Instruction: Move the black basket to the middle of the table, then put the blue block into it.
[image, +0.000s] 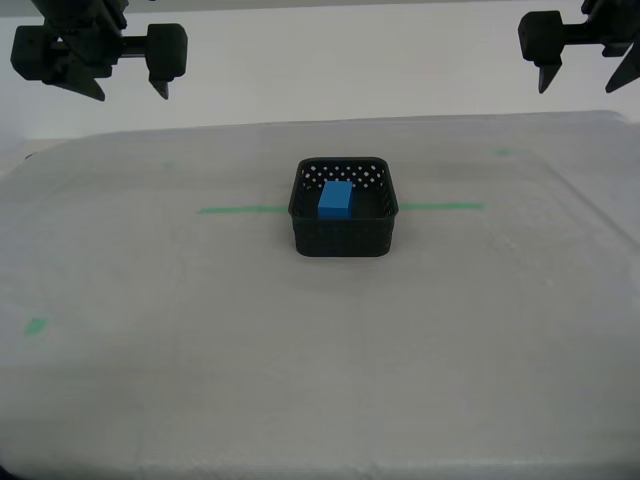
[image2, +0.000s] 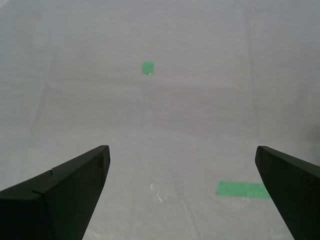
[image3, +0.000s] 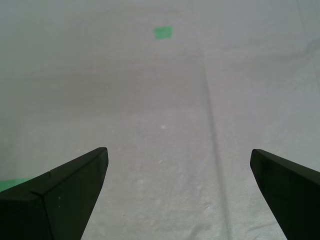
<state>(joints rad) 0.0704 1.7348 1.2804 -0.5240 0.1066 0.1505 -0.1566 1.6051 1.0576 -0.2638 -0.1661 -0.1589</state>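
Note:
The black basket (image: 343, 232) stands upright in the middle of the table (image: 150, 380), across the green tape line (image: 243, 210). The blue block (image: 335, 198) lies inside it, on its floor. Both grippers hang high above the table's far part, well apart from the basket. My second gripper (image2: 182, 148) is open and empty; it is at the exterior view's left (image: 128, 90), over the tape's end (image2: 242, 190). My first gripper (image3: 179, 150) is open and empty, at the exterior view's right (image: 580, 85). Neither wrist view shows the basket or the block.
Small green marks lie on the cloth: one at the front on the exterior view's left (image: 35, 325), one at the back right (image: 503, 152). The wrist views show one small mark and a piece of the tape line each (image2: 148, 67) (image3: 163, 32). The table's front edge runs along the bottom.

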